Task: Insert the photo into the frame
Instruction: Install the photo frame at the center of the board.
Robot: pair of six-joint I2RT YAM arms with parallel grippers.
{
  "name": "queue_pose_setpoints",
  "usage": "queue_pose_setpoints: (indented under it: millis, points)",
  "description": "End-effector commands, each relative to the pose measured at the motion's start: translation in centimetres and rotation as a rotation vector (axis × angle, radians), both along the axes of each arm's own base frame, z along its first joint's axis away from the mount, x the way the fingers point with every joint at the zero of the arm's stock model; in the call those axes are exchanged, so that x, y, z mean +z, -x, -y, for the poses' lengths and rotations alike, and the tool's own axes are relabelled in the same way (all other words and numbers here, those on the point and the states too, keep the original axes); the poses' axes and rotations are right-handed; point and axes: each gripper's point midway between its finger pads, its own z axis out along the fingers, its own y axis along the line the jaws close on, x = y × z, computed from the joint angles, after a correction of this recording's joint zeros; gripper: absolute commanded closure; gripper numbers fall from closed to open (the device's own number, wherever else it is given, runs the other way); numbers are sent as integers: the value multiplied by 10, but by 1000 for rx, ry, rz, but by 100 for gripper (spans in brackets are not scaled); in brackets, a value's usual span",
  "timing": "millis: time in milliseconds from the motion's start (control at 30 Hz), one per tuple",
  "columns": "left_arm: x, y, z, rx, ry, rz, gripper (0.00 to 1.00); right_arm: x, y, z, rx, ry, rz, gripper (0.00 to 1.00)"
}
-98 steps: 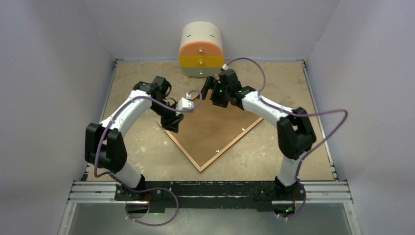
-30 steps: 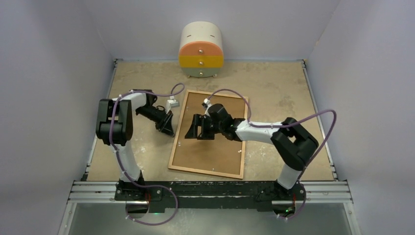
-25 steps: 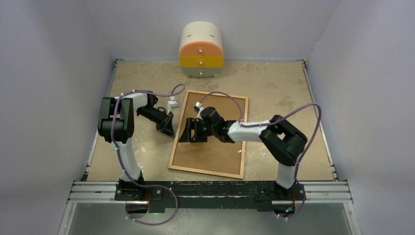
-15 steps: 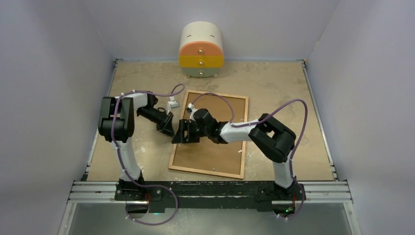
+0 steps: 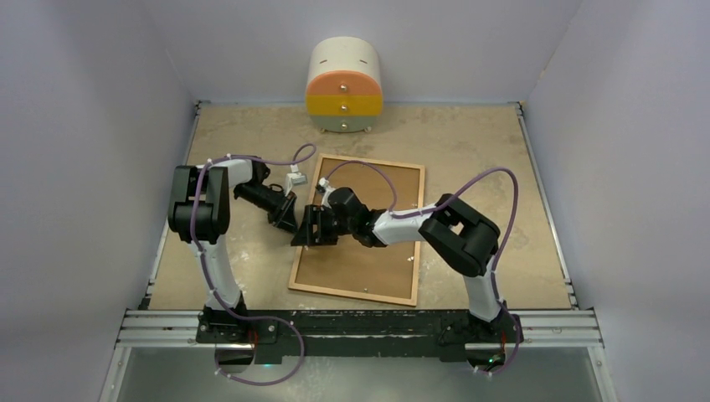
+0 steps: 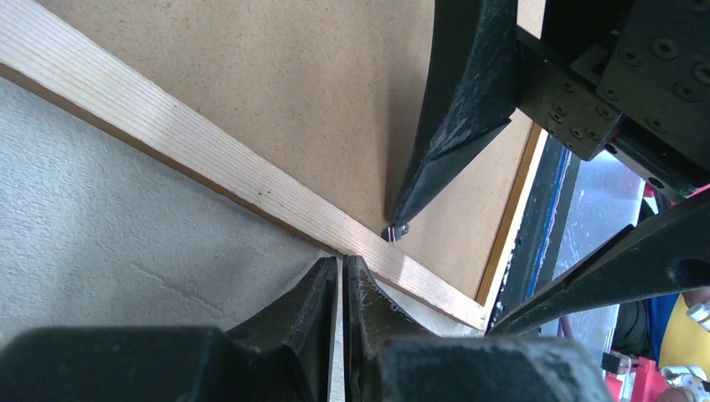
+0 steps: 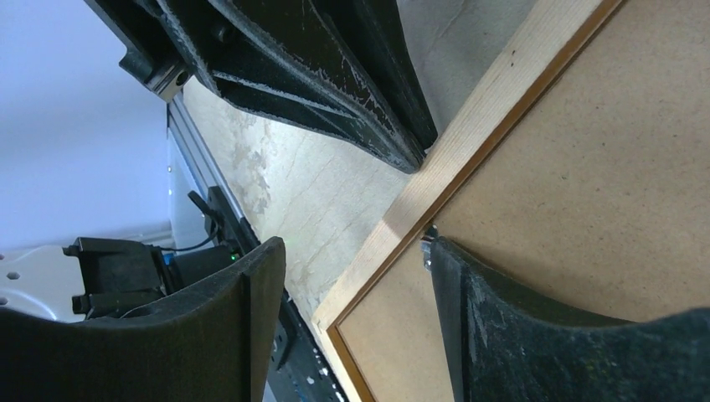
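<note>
The frame (image 5: 352, 295) lies face down on the table, and the brown backing board (image 5: 373, 251) fills its back. The photo is not in view. My left gripper (image 5: 289, 221) is shut and empty, its tips (image 6: 343, 266) against the outside of the frame's left rail (image 6: 209, 159). My right gripper (image 5: 306, 234) is open and straddles that same rail (image 7: 469, 142). One of its fingers (image 7: 502, 327) rests on the board (image 7: 586, 201) at a small metal tab (image 7: 428, 243), which also shows in the left wrist view (image 6: 393, 231). The other finger (image 7: 243, 335) hangs outside the rail.
A round cream chest with orange and yellow drawers (image 5: 344, 84) stands at the back wall. The table's metal rail (image 5: 360, 327) runs along the near edge. Purple cables loop over both arms.
The frame has turned from a diamond position to nearly square with the table. In the last second my right gripper slid left across the board to the left rail. My left gripper has barely moved.
</note>
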Motion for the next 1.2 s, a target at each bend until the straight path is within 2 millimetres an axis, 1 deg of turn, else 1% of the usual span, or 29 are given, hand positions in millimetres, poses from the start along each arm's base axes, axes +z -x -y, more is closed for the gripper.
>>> queue_pose_setpoints:
  millis: [0, 200, 300, 367, 467, 567, 633, 767, 833, 933, 967, 1067, 1167]
  points:
    - [2, -5, 4, -8, 30, 48, 90, 13, 6, -17, 42, -51, -7, 35]
    - [1, -4, 3, -12, 20, 53, 91, 13, 7, -15, 40, -40, -1, 35]
    - [0, -3, 2, -16, 14, 56, 91, 14, 11, -12, 53, -30, -17, 35]
    - [2, -4, 1, -17, 12, 62, 91, 18, 6, -10, 39, -24, 2, 34]
    - [5, -7, 0, -16, 5, 78, 91, 29, -8, -4, 14, -19, 40, 32]
    - [15, -17, 0, 0, 17, 101, 91, 42, -30, 8, -36, -28, 72, 31]
    - [23, -28, -1, 23, 31, 118, 90, 54, -52, 22, -97, -32, 102, 28]
    - [33, -53, 2, 89, 77, 114, 85, 68, -91, 41, -178, -39, 147, 27]
    - [36, -63, 6, 119, 113, 88, 82, 75, -110, 44, -202, -54, 168, 28]
    - [38, -70, 13, 138, 164, 60, 72, 74, -134, 45, -226, -43, 197, 28]
    - [38, -72, 15, 141, 175, 57, 69, 71, -141, 44, -232, -35, 198, 29]
    - [30, -76, 18, 154, 165, 55, 68, 62, -161, 42, -247, -30, 195, 29]
    - [23, -77, 22, 163, 157, 45, 69, 52, -178, 38, -257, -22, 195, 30]
